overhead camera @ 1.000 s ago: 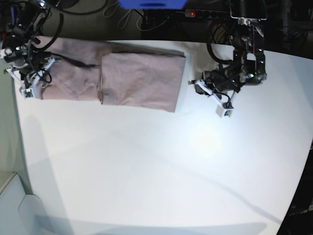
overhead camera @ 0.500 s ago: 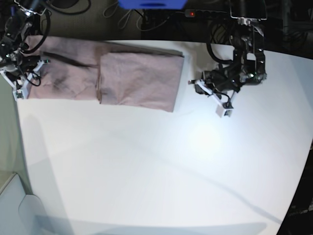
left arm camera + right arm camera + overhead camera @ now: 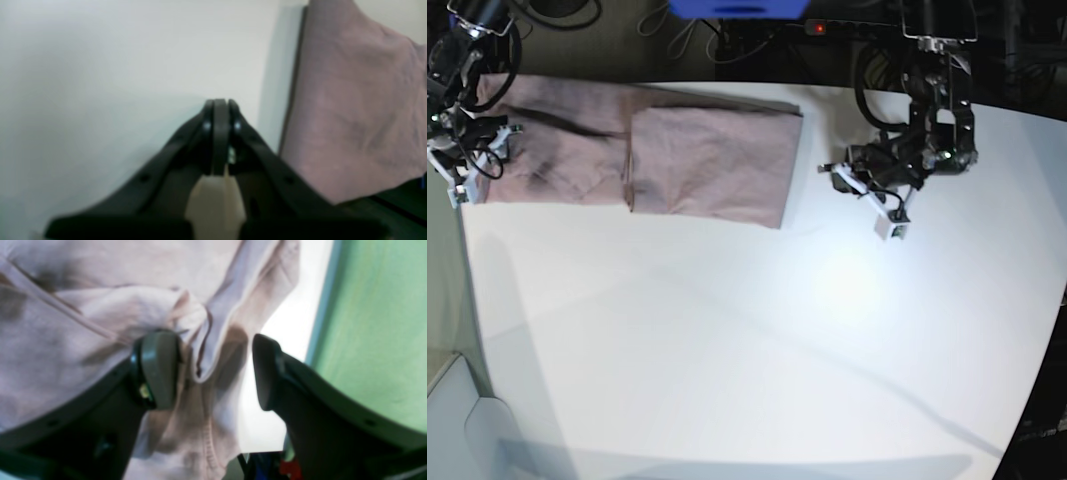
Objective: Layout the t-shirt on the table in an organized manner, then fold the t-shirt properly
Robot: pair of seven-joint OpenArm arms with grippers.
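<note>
Straddling a bunched hem fold at the shirt's end, the right hand (image 3: 213, 373) stands spread wide with nothing pinched, while the left hand (image 3: 220, 110) is pressed together and empty over bare table (image 3: 757, 340) just beside the shirt's other end. Pink and limp, the t-shirt (image 3: 707, 160) lies folded into a long band along the far edge of the table, one half doubled over the other. It looks light and floppy, so I judge it will sag and crease unless taken by doubled corners or hems.
</note>
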